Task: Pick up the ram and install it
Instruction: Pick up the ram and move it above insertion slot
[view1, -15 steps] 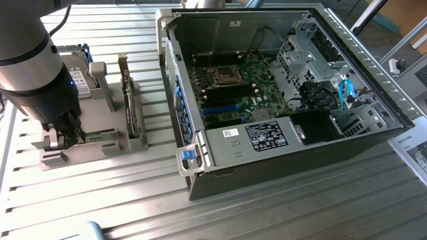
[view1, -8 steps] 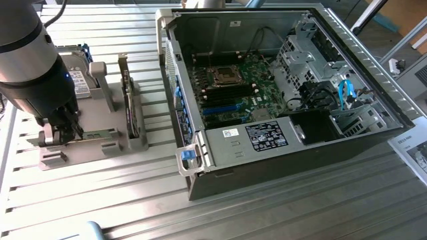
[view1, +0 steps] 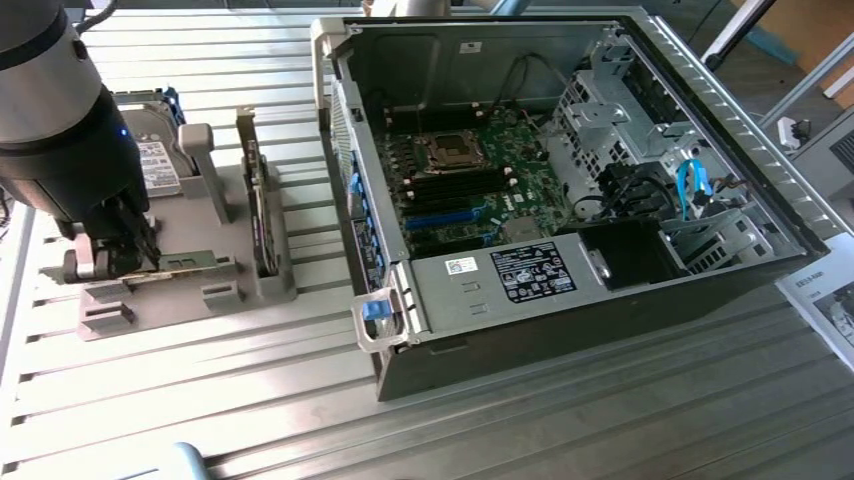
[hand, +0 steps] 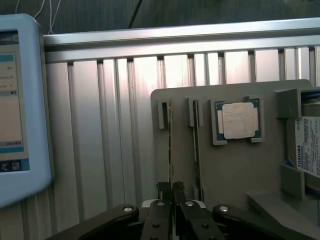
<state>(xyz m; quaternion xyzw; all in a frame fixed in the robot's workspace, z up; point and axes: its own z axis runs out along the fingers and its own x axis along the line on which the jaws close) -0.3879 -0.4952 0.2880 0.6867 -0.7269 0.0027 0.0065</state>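
Note:
The ram is a narrow green stick held on edge above its slot in the grey holder on the exterior view's left. In the wrist view I see the ram edge-on as a thin line running away from the fingers. My gripper holds the stick around its middle. Its black fingertips are pressed together on the stick's edge, so the gripper is shut on the ram. A second thin stick stands in the neighbouring slot.
The open computer case lies on the exterior view's right, its motherboard exposed. The holder also carries a hard drive, an upright card with a bracket and a processor chip. A pale-blue screen device lies beside the holder.

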